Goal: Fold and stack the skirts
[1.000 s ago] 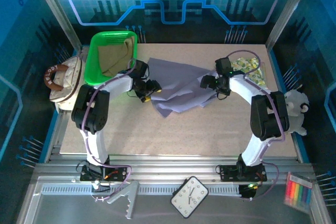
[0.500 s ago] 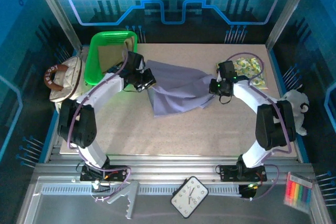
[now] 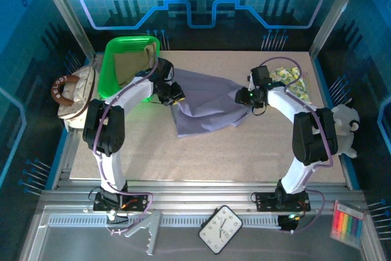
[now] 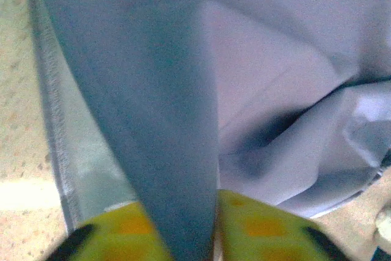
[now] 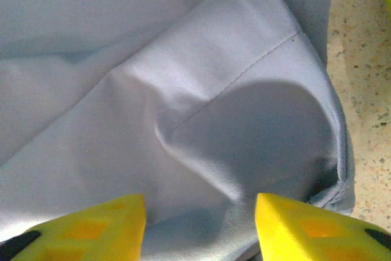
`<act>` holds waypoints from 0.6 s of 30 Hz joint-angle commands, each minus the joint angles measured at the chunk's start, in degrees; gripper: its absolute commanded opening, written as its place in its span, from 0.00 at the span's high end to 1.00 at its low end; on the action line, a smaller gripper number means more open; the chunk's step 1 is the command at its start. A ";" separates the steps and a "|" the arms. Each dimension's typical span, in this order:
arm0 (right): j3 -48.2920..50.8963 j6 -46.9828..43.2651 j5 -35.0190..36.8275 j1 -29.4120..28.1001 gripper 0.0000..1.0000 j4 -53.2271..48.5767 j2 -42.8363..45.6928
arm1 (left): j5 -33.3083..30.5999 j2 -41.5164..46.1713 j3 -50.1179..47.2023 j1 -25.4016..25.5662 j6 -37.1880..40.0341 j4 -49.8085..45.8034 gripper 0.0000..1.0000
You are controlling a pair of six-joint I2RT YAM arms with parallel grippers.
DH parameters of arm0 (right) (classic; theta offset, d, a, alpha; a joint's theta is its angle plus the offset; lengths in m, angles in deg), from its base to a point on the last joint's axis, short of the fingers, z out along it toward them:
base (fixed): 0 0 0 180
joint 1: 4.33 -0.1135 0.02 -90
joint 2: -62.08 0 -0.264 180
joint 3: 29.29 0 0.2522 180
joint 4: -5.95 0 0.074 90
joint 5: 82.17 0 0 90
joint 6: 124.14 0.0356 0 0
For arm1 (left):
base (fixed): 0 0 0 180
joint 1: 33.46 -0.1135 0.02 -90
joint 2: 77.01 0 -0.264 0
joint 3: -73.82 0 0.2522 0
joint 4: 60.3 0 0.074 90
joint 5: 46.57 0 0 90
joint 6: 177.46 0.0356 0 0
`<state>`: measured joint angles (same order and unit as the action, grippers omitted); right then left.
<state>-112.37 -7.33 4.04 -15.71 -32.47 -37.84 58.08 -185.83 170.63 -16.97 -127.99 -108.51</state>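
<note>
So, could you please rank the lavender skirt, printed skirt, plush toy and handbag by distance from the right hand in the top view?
1. lavender skirt, at the right hand
2. printed skirt, just right
3. plush toy, far right
4. handbag, far left

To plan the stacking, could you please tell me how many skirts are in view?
3. The lavender-grey skirt lies crumpled mid-table, the khaki skirt sits in the green bin at far left, and the leafy-print skirt lies at far right. The bin may hide more.
</note>
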 commanded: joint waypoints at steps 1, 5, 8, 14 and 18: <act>1.18 -0.92 -1.59 -0.84 0.36 1.11 3.15 | -1.86 7.34 -6.44 -0.58 0.24 -2.47 0.39; 2.50 -1.19 -0.46 -0.96 0.20 2.52 5.63 | -6.31 17.17 -16.52 1.63 6.54 -1.56 0.08; 3.35 -1.59 1.16 -0.97 0.02 4.03 7.33 | -14.67 21.17 -19.87 9.20 15.83 -4.23 0.06; 2.99 -1.82 3.26 -1.01 0.00 4.73 8.43 | -27.92 14.20 -16.78 23.32 27.96 -9.18 0.27; 2.39 -2.39 3.15 -0.96 0.00 4.20 8.00 | -35.14 3.66 -9.14 27.56 33.71 -16.05 0.39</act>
<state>-109.51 -8.75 6.14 -15.97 -28.74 -30.58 32.07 -176.91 157.30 9.15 -102.14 -117.52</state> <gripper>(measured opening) 0.998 0.623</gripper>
